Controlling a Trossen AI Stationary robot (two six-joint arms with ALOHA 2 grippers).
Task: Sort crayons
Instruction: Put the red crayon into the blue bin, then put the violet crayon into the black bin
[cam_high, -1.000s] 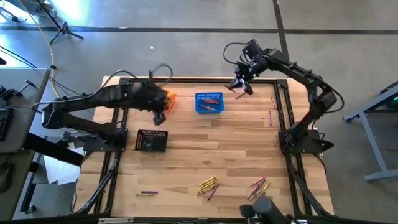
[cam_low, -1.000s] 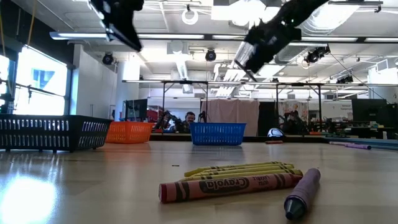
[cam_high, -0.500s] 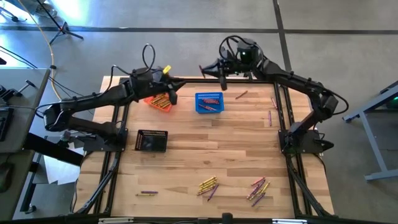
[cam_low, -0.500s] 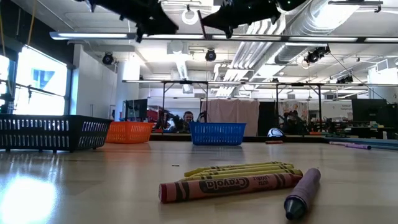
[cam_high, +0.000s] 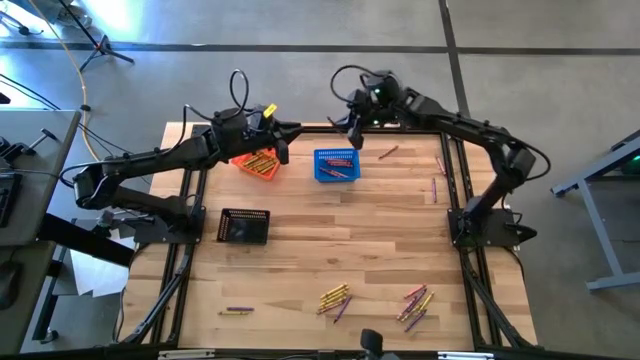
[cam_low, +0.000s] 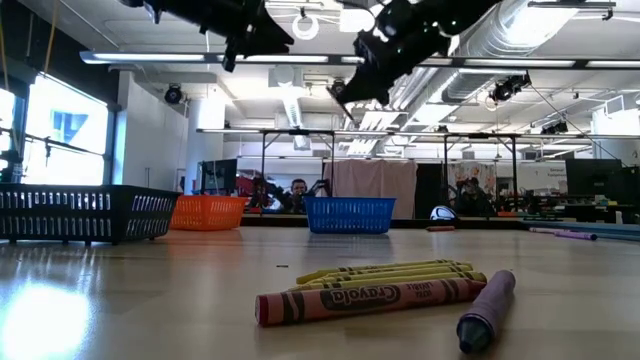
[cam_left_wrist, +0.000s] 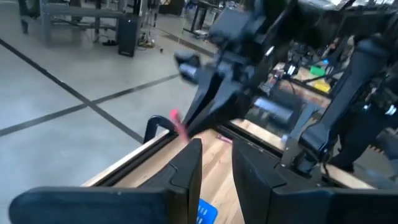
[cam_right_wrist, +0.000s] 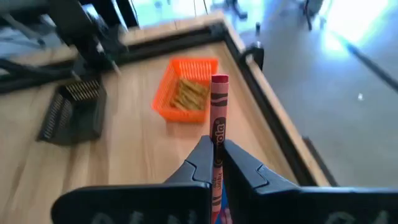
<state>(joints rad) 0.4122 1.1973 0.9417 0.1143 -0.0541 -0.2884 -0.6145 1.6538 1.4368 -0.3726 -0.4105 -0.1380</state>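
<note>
Red crayon (cam_right_wrist: 217, 134) middle held between right pincer (cam_right_wrist: 216, 163) fingers.

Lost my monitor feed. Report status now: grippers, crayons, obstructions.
Right gripper shut on red crayon, raised near blue basket. Left gripper empty, jaws slightly apart, over orange basket. Nothing blocking.

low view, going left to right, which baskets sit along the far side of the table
black basket → orange basket → blue basket
</note>
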